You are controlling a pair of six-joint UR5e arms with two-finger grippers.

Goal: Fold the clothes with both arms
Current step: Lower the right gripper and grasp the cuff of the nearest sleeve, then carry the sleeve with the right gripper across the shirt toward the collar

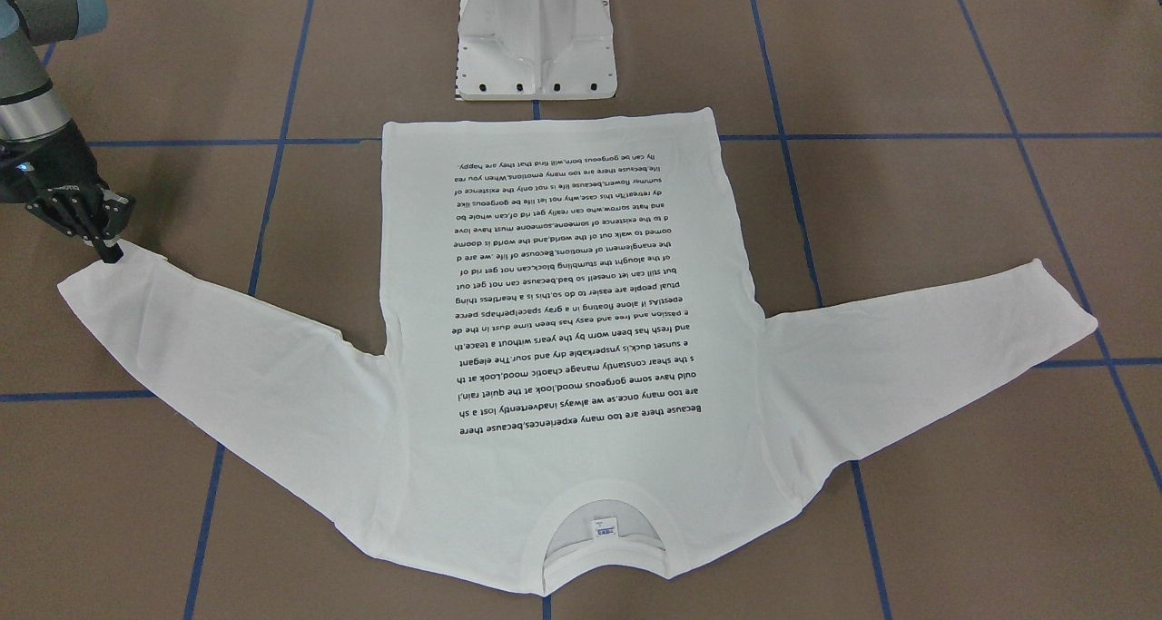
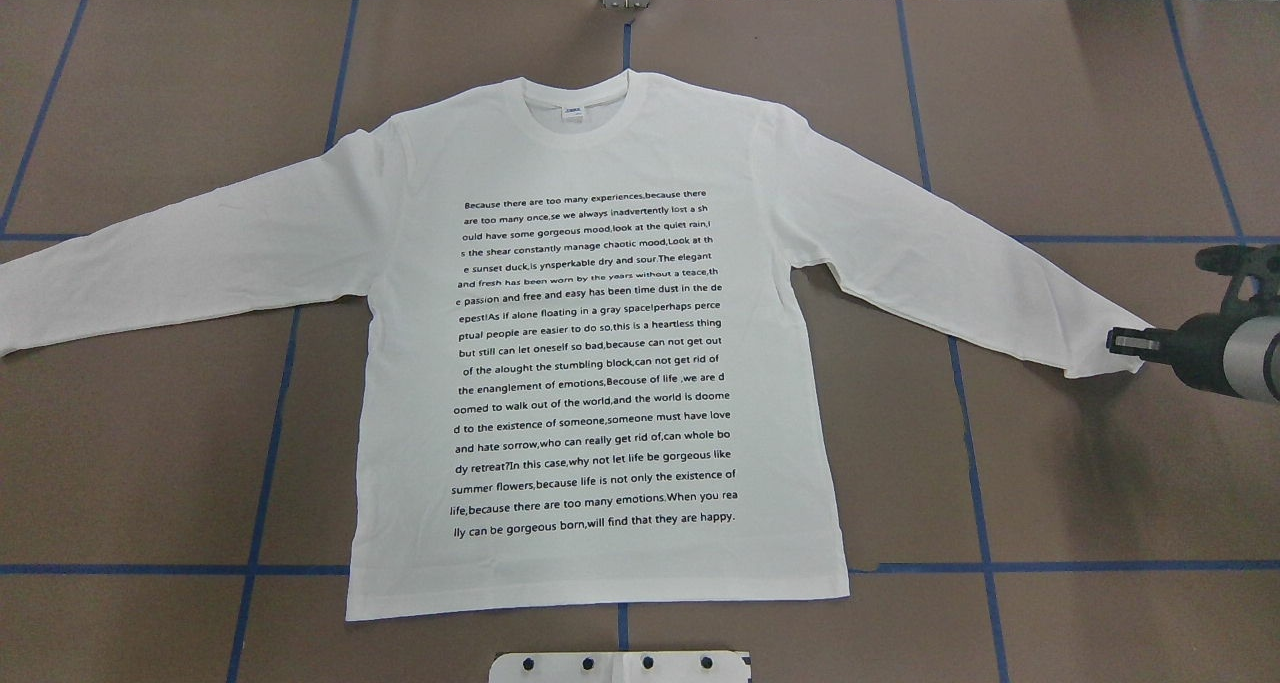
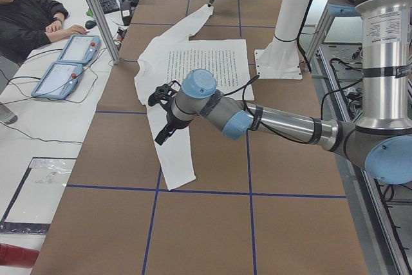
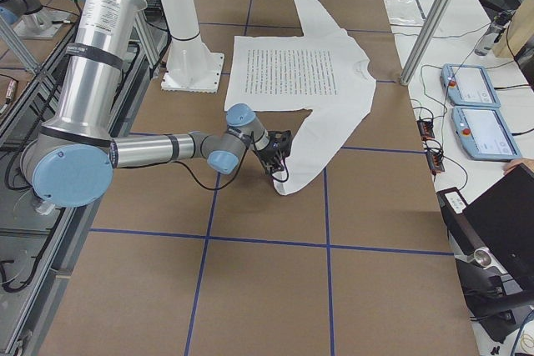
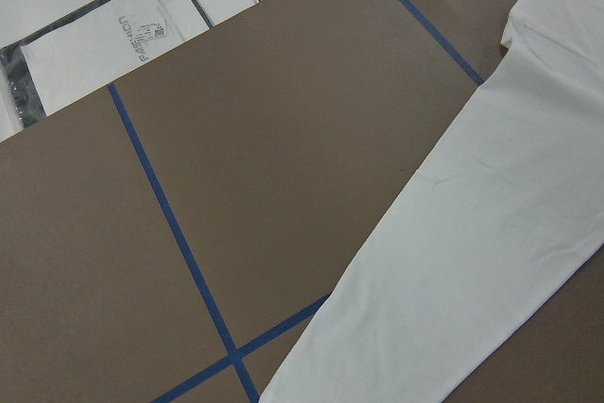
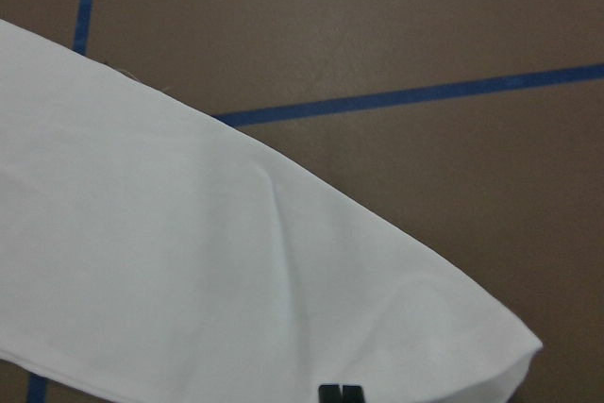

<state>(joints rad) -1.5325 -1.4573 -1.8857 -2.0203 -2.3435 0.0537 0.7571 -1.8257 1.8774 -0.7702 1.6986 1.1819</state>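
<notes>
The white long-sleeved cotton T-shirt [image 2: 600, 363] lies flat. The right black finger gripper [image 2: 1125, 341] is pinched onto one cuff. The left gripper [image 3: 161, 136] hangs over the other sleeve, and I cannot tell how far open it is.

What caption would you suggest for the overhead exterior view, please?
White long-sleeved T-shirt lies flat, text side up, on the brown table; right gripper at one sleeve cuff.

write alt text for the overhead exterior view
A white long-sleeved T-shirt lies flat, printed side up, sleeves spread, on a brown table gridded with blue tape. The right gripper is closed on the cuff at the view's right.
</notes>
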